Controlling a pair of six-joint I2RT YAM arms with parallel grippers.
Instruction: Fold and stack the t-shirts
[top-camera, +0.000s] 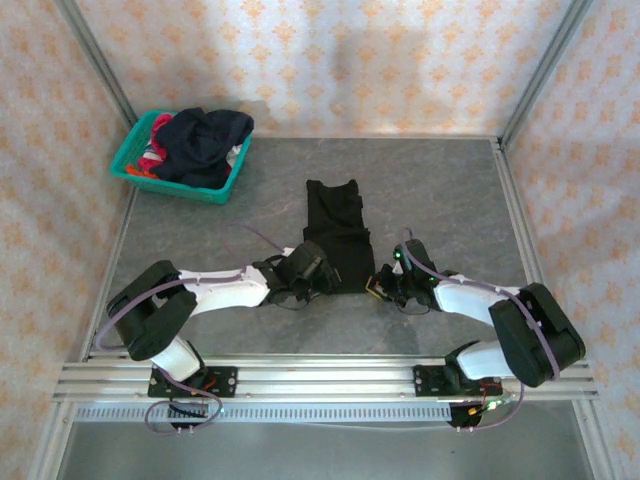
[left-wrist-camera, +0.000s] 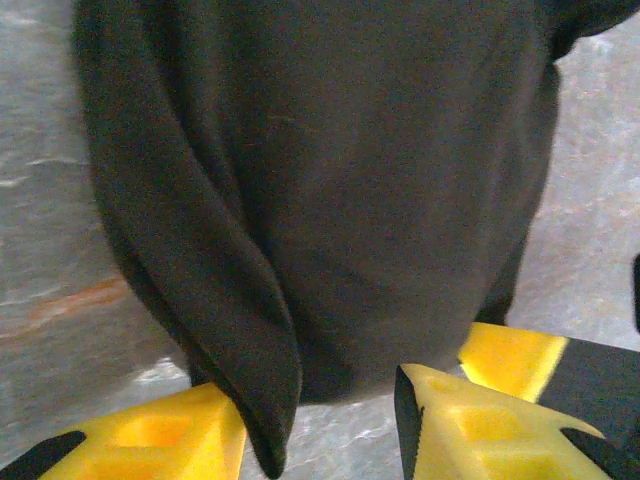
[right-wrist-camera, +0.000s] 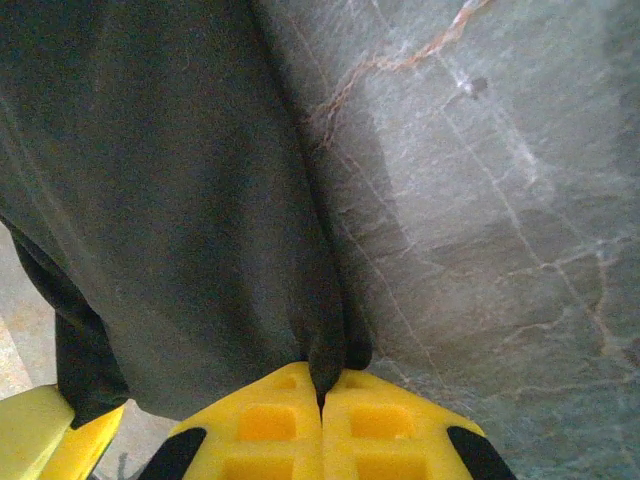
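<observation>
Cloth so limp and light needs corner grips: right hand (right-wrist-camera: 322, 388) pinches tight on the black t-shirt (top-camera: 335, 232) at its near hem, left hand (left-wrist-camera: 320, 402) stands half-open astride the other corner.

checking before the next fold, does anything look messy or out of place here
The black shirt is uneven at its near end: a loose flap on its left edge curls down past the hem, by the left gripper. At the far left corner of the table, dark clothes heap over the basket rim.
</observation>
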